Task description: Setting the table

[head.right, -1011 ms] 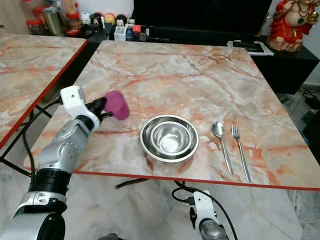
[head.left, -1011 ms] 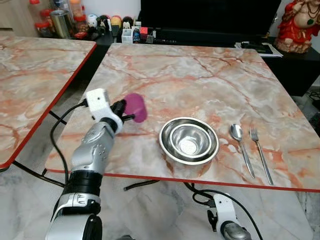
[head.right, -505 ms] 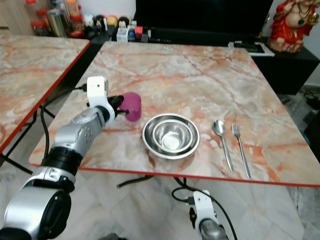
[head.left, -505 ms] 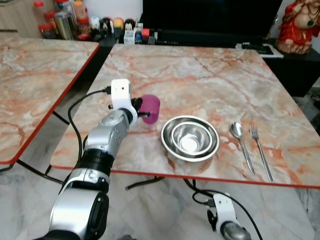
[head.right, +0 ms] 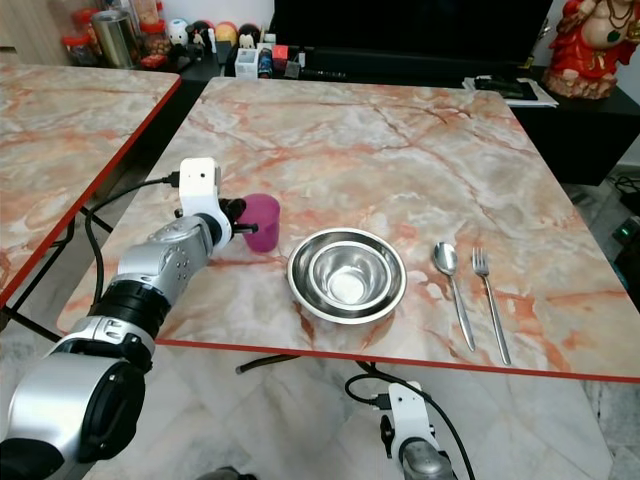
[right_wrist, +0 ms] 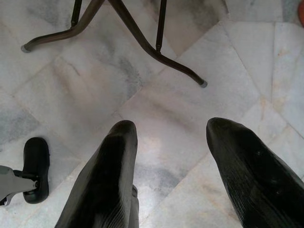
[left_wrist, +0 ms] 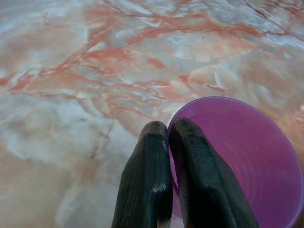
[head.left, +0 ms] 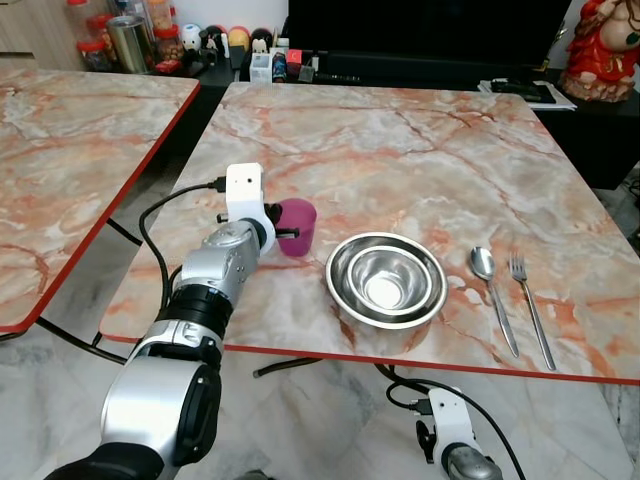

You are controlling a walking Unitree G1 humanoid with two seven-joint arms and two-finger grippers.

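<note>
Left gripper (left_wrist: 164, 135) is pinching the rim of the purple cup (head.left: 297, 226) standing at centre-left of the frame beside the steel bowls (head.left: 386, 279); advisable: settle base flat, then part fingers; right gripper (right_wrist: 173, 142), spread apart, is hanging over the floor

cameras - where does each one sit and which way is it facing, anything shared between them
Eye views: on the head, looking forward and down at the table; left arm in frame.
Left wrist view: along the left gripper, shut on the purple cup rim.
Right wrist view: right gripper open, facing floor.
Shared: the cup, beside the steel bowl.
</note>
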